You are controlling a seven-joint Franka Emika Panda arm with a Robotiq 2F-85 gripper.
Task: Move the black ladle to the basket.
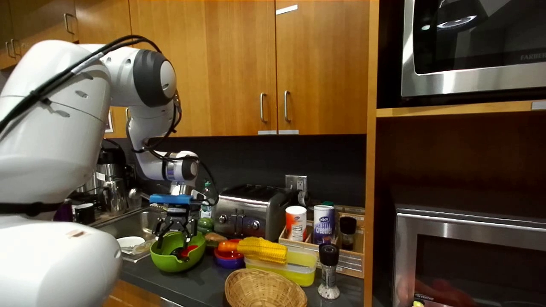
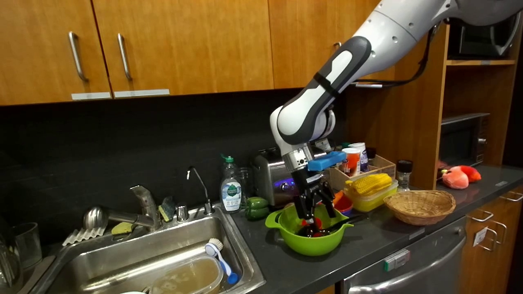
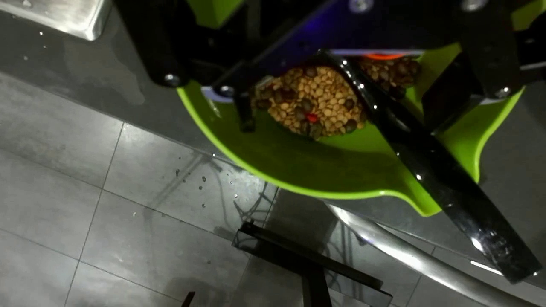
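The black ladle [image 3: 426,157] rests in the bright green bowl [image 2: 310,245], its handle leaning out over the spout. The handle [image 2: 347,222] also shows in an exterior view. The ladle's head is partly hidden under my gripper in the wrist view. My gripper [image 2: 321,217] points down into the bowl with its fingers spread apart. In the wrist view the gripper [image 3: 340,123] has the handle passing between its fingers, nearer the right one; no grip on it shows. The round wicker basket [image 2: 421,204] stands to the right of the bowl and also shows in an exterior view [image 1: 256,285].
Brown grains [image 3: 320,98] and a red item [image 1: 189,250] lie in the bowl. The sink [image 2: 163,245] is beside the bowl. A small bowl [image 1: 230,261], yellow container [image 1: 294,270] with toy corn [image 1: 262,250], pepper grinder [image 1: 328,273] and toaster [image 1: 251,209] stand near.
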